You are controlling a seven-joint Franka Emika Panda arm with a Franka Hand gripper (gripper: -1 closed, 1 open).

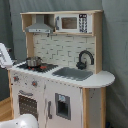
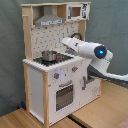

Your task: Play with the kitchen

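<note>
- The kitchen [image 1: 60, 70] [image 2: 55, 70] stands upright on a wood floor [image 2: 30, 120] before a grey curtain [image 1: 116, 45], filling most of both exterior views.
- A hood [image 1: 40, 26] and a microwave [image 1: 72, 22] sit up top; a small metal pot [image 1: 33, 62] [image 2: 49, 55] rests on the stovetop.
- The grey sink [image 1: 72, 73] lies beside the stove, with the black faucet [image 1: 85, 59] behind it.
- The oven door [image 2: 64, 95] is closed, with knobs [image 2: 56, 76] above it.
- In the second exterior view the white arm [image 2: 90, 50] reaches over the counter from the second exterior view's right; the gripper's end is hidden, so I cannot tell its grip.
</note>
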